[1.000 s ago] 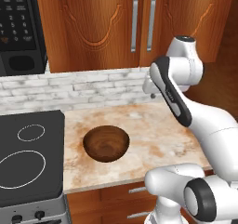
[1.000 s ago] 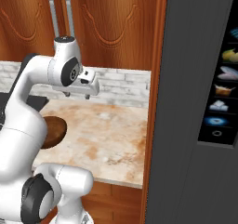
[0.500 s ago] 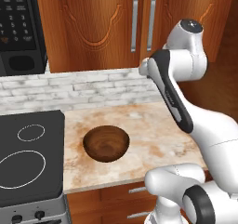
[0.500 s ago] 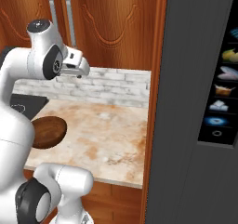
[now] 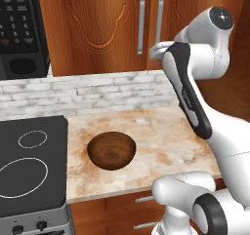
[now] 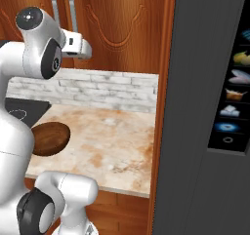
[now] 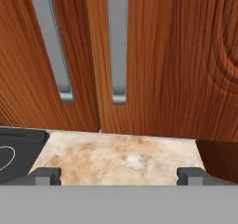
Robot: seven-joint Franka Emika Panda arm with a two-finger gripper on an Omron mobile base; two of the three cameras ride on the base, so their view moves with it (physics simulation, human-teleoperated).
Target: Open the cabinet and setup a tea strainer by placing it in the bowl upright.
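Reddish-brown wood forms the cabinet [image 5: 112, 29], mounted above the marbled counter [image 5: 161, 136], both doors closed. Two vertical silver bar handles [image 7: 118, 42] flank the centre seam; the gripper [image 7: 118, 174] faces them with jaws spread wide, holding nothing. A rigid hinged door likely swings stiffly in an arc; the smooth bar may slip, so a grasp mid-bar seems best. The wooden bowl [image 5: 111, 150] sits on the counter beside the cooktop [image 5: 29, 170]. The strainer is presumably behind the doors.
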